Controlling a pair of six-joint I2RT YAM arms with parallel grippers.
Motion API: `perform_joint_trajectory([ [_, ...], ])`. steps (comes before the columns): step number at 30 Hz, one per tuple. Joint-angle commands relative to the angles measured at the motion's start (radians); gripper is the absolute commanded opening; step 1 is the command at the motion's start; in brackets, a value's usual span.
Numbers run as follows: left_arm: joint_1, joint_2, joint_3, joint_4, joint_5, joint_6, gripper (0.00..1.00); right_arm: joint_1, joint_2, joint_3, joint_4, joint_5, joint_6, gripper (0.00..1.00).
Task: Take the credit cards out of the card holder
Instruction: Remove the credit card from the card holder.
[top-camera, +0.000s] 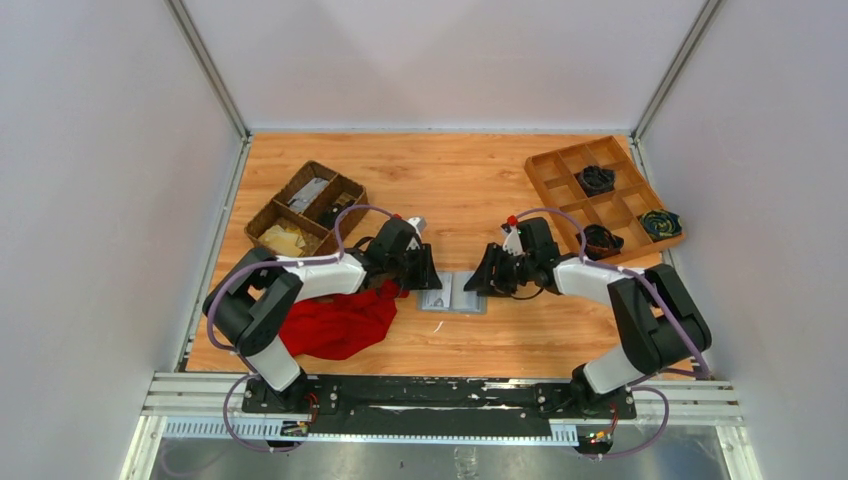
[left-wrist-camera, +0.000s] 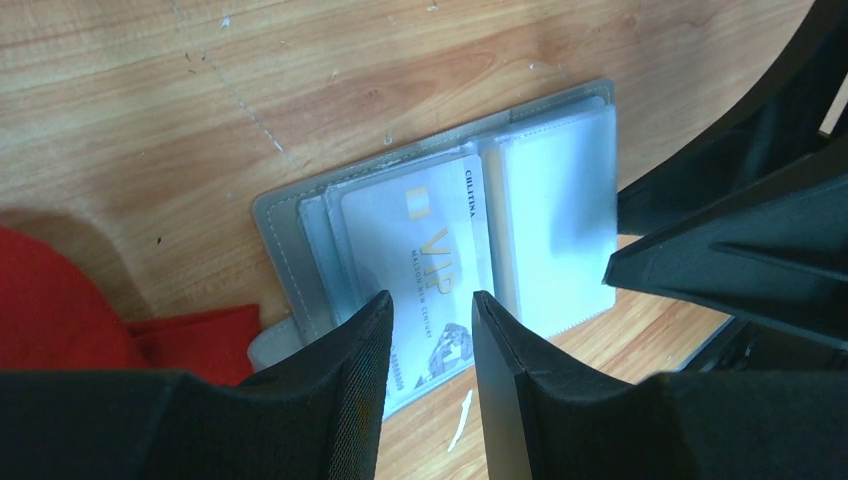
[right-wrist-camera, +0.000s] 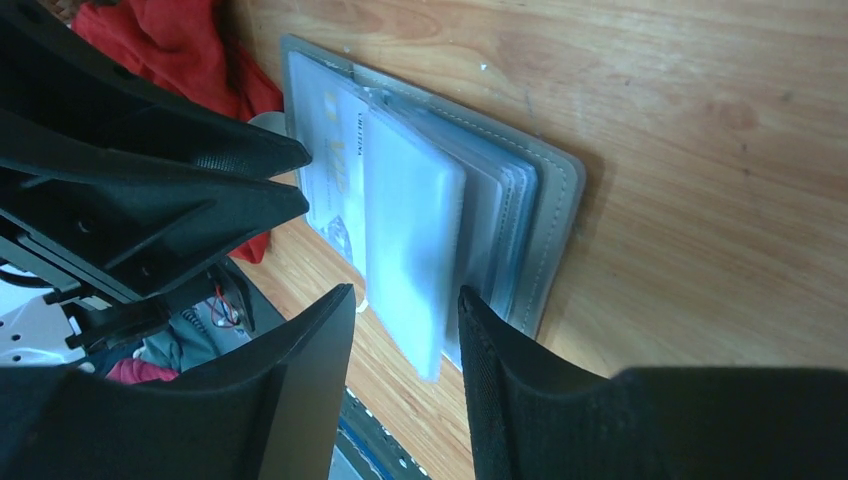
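Observation:
The grey card holder (top-camera: 452, 293) lies open on the wooden table between both grippers. In the left wrist view its clear sleeves (left-wrist-camera: 555, 215) show, and a pale credit card (left-wrist-camera: 415, 235) printed "VIP" with a gold chip sits in the left half. My left gripper (left-wrist-camera: 430, 305) is open, its fingertips just over the card's near end, with nothing between them. My right gripper (right-wrist-camera: 405, 305) is open over the holder's right half (right-wrist-camera: 545, 215). A loose clear sleeve page (right-wrist-camera: 410, 230) reaches into the gap between its fingers. I cannot tell if other cards are inside.
A red cloth (top-camera: 335, 320) lies left of the holder, touching its corner. A dark wicker basket (top-camera: 305, 208) stands at the back left. A wooden compartment tray (top-camera: 603, 198) with dark items stands at the back right. The two grippers face each other closely.

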Motion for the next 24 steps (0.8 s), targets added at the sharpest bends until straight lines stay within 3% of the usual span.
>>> perform_joint_trajectory([
  [1,0.003,0.046,-0.004,-0.009,-0.006,0.024,0.41,0.020,0.046,-0.021,0.040,-0.027,0.003,0.47],
  [8,0.004,0.029,-0.025,-0.009,-0.012,0.027,0.41,0.030,0.005,-0.025,0.068,-0.049,0.015,0.44],
  [12,0.015,-0.068,-0.027,-0.041,0.004,0.005,0.41,0.051,-0.039,-0.005,0.070,-0.059,0.020,0.44],
  [18,0.031,-0.281,0.071,-0.358,-0.162,0.045,0.42,0.108,-0.022,0.062,0.066,-0.075,0.010,0.46],
  [24,0.093,-0.411,0.104,-0.489,-0.245,0.043,0.42,0.182,0.105,0.156,0.107,-0.065,0.022,0.46],
])
